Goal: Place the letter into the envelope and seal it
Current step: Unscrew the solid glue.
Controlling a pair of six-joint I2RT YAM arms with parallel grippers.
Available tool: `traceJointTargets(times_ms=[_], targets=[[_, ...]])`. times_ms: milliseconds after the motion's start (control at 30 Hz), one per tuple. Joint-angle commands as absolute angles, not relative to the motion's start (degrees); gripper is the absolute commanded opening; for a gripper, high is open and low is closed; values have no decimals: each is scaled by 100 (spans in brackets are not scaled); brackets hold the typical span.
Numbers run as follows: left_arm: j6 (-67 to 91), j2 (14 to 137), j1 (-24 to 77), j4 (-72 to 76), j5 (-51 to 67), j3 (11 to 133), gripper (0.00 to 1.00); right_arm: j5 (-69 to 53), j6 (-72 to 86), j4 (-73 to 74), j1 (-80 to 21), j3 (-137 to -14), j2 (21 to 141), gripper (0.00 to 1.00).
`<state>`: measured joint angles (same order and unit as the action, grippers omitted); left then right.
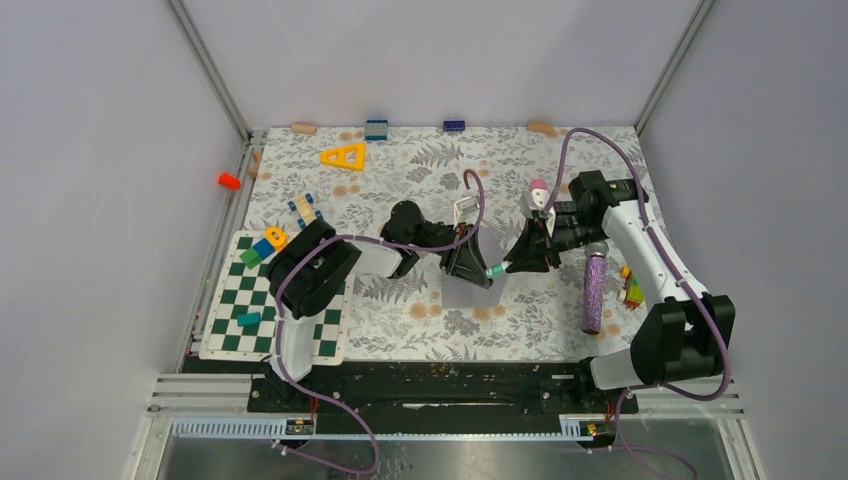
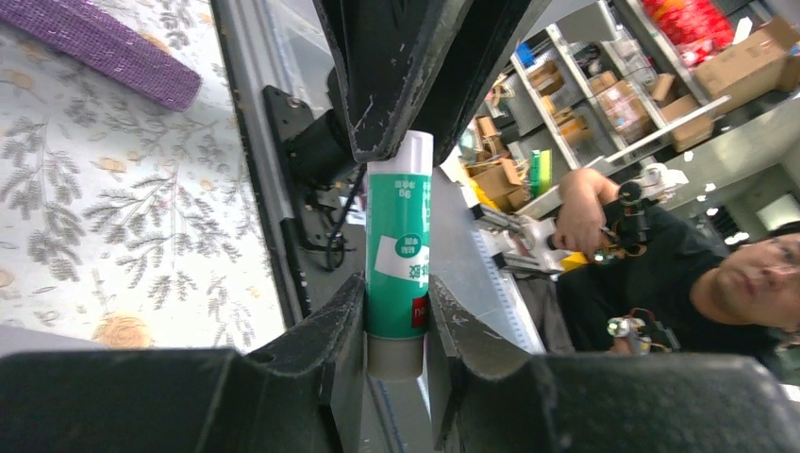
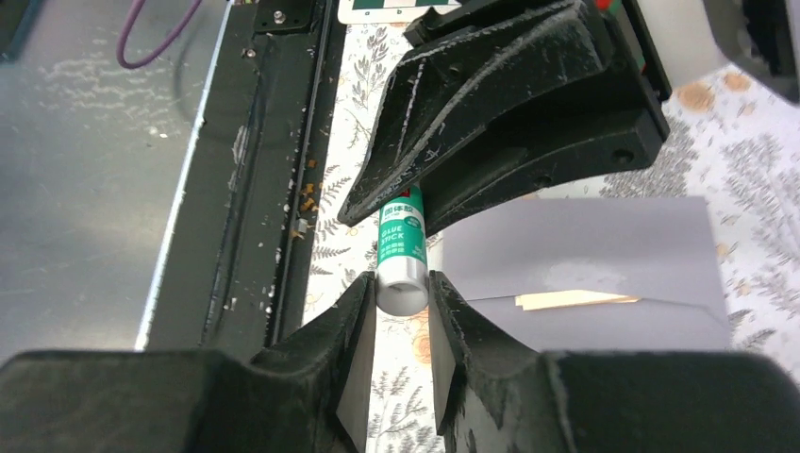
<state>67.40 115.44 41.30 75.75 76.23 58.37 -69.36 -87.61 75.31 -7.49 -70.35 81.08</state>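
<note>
The grey envelope (image 3: 604, 250) lies flat on the fern-patterned table, below both grippers in the top view (image 1: 462, 297). A thin tan sliver of the letter (image 3: 575, 300) shows at its opening; the rest is hidden inside. A green and white glue stick (image 1: 494, 270) hangs in the air between the two grippers. My left gripper (image 2: 396, 293) is shut on its green body (image 2: 400, 245). My right gripper (image 3: 404, 283) is shut on its white end (image 3: 403, 288). The two grippers (image 1: 478, 266) (image 1: 514, 263) face each other just above the envelope's right edge.
A purple glitter roll (image 1: 593, 290) lies at the right, also in the left wrist view (image 2: 104, 47). A green checkerboard (image 1: 262, 312) with small blocks sits at the left. A yellow triangle (image 1: 343, 157) and loose blocks lie near the back. The black base rail (image 3: 255, 170) runs along the near edge.
</note>
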Motion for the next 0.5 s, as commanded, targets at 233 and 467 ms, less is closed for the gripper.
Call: traceJointTargets(times_ms=[233, 467], targets=[[1899, 10373, 3996, 1900, 6222, 6504, 15, -6707, -4172, 6203, -743, -7188, 8251, 27], [937, 10006, 4037, 561, 5206, 6848, 15, -6661, -1710, 5314, -739, -7015, 8516, 28]])
